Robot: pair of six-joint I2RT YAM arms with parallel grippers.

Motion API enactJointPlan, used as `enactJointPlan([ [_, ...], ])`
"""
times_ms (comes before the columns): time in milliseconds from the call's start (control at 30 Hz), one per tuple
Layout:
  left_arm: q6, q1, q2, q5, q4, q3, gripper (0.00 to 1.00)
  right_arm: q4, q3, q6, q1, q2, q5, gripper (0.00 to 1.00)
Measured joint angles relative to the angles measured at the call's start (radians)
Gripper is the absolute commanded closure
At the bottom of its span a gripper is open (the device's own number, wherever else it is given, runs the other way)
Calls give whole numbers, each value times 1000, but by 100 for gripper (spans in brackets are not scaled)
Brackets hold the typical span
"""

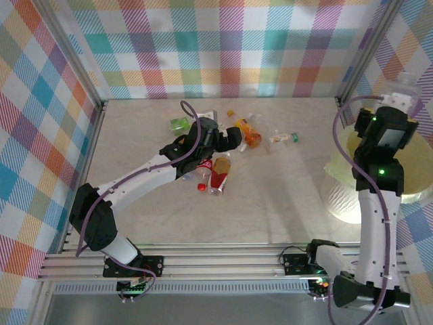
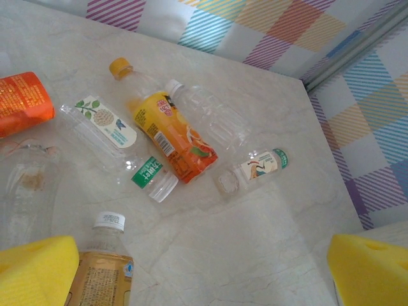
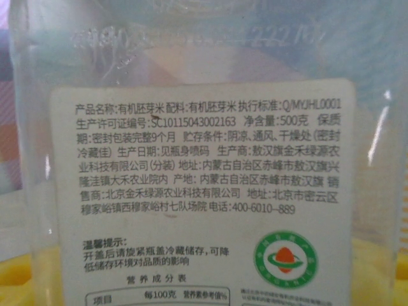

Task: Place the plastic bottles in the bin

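Right gripper (image 1: 400, 103) clamped a clear white-labelled plastic bottle (image 3: 204, 159), round pale yellow-green plastic tub (image 1: 416, 179) below it; left gripper (image 2: 204, 271) gaped open.

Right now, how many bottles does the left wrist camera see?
7: orange-red one, left edge; faint crushed one below it; plant-label one, centre-left; orange one, centre; white-capped clear one beside it; small one, right; tan one, bottom. More may be hidden.
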Motion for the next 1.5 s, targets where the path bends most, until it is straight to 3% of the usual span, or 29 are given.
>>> enactJointPlan([
  [133,8,0,10,-3,-46,42,0,-36,-15,71,-97,13,22,30],
  [467,22,0,11,-2,-113,69,0,-161,-129,201,-217,66,24,22],
  [800,22,0,11,-3,-169,69,0,-193,-193,230,-270,102,24,13],
  [1000,17,0,9,-26,-174,68,0,-198,-197,242,-270,111,-9,0],
  [1500,14,0,-6,-126,-171,33,0,-254,-105,257,-270,53,-100,0],
])
